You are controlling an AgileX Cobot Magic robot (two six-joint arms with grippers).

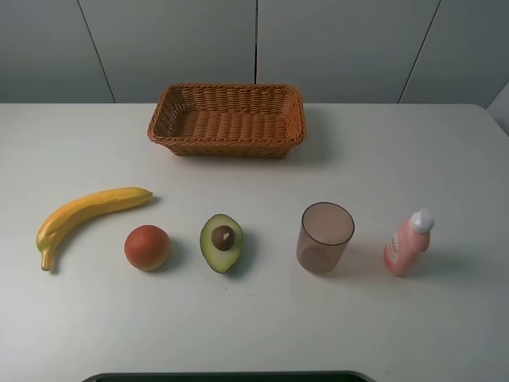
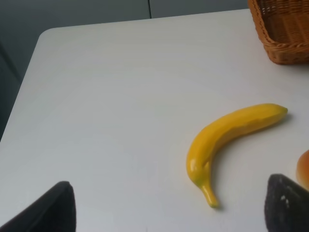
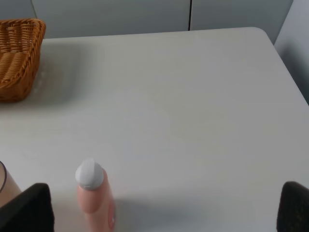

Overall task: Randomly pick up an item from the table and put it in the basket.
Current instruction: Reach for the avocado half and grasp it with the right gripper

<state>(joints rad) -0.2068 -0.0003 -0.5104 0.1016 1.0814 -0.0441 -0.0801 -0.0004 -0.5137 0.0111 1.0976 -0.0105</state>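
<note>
The halved avocado (image 1: 222,242) lies flesh up, brown pit showing, on the white table (image 1: 413,151) at front centre. It shows in neither wrist view. The brown wicker basket (image 1: 227,119) stands empty at the back centre; a corner of it shows in the left wrist view (image 2: 285,34) and in the right wrist view (image 3: 17,58). My left gripper (image 2: 171,210) is open and empty above the table near the banana. My right gripper (image 3: 161,212) is open and empty near the pink bottle. Neither gripper shows in the exterior view.
A yellow banana (image 1: 83,216) (image 2: 227,140) lies at the front left, with a round orange-red fruit (image 1: 147,247) beside it. A translucent brown cup (image 1: 324,237) and a pink bottle with a white cap (image 1: 408,243) (image 3: 95,198) stand to the right of the avocado.
</note>
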